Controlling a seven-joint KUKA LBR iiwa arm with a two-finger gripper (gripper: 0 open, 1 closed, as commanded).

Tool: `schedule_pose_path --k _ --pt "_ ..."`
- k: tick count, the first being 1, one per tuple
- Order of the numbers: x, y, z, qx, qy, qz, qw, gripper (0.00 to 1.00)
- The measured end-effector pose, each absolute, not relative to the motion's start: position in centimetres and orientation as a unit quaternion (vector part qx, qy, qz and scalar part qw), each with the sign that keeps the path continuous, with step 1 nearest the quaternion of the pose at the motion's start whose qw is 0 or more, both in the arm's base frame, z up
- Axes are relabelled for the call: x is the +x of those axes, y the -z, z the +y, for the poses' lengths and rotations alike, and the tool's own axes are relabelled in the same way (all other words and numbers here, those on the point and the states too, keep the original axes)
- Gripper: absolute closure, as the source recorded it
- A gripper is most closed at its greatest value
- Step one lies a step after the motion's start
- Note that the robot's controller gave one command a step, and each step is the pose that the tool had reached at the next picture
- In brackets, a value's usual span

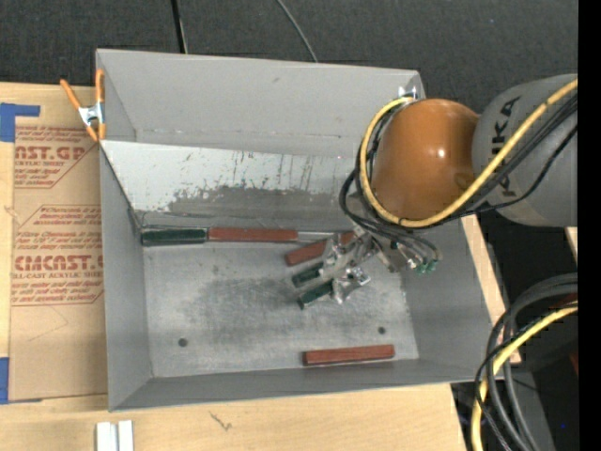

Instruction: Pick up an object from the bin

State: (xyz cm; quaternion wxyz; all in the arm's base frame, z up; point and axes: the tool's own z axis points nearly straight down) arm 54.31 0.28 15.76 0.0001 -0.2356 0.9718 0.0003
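My gripper [344, 272] is low in the right half of the bin, under the orange dome of the wrist. Just left of it lie two short dark green blocks, one [305, 276] at its side and one [315, 297] slightly nearer the front, both touching or almost touching the metal of the gripper. A short red-brown block [302, 253] lies behind them, close to the gripper's upper left. Whether anything sits inside the gripper is hidden by its own body.
Along the foot of the back wall lie a dark green bar [175, 237] and a long red-brown bar [252, 236], end to end. Another red-brown bar [348, 354] lies near the front wall. The arm reaches in over the right rim.
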Motion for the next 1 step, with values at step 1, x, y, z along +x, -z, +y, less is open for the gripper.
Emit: schedule_pose_path --k 1 --pt "54.29 -16.84 0.31 -0.236 0.000 0.972 -0.001 1.00"
